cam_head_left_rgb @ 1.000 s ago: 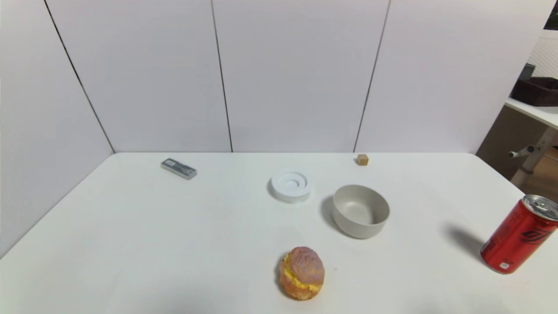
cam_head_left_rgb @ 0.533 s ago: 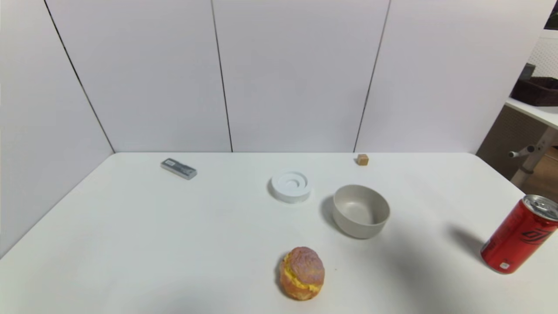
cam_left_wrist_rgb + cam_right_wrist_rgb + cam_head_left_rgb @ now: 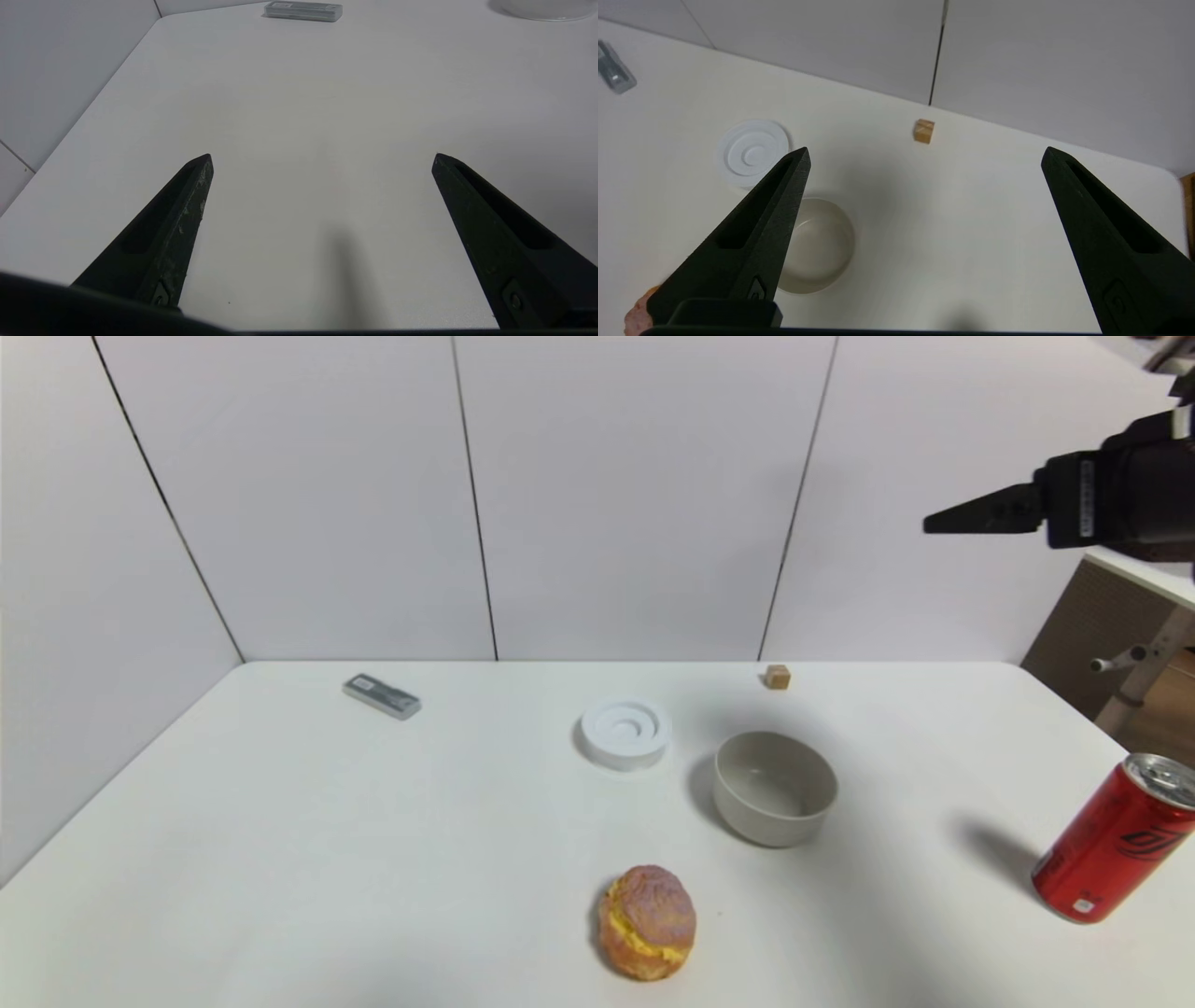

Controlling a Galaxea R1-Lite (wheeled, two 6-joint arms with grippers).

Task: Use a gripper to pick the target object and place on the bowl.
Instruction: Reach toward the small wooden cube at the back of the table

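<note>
right end effector [image 3: 934, 523]: arm cut off by head view's right edge | bowl [image 3: 817, 245]: near side hidden behind a finger in right wrist view | bun [image 3: 637, 315]: only a sliver in that view's corner | grey bar [image 3: 382, 696]: label too small to read

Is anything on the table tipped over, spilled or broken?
Nothing stands out. The bowl sits upright and empty, the red can stands, and the small wooden cube rests flat near the back wall. The right tool hangs open, high above the table's right side.
</note>
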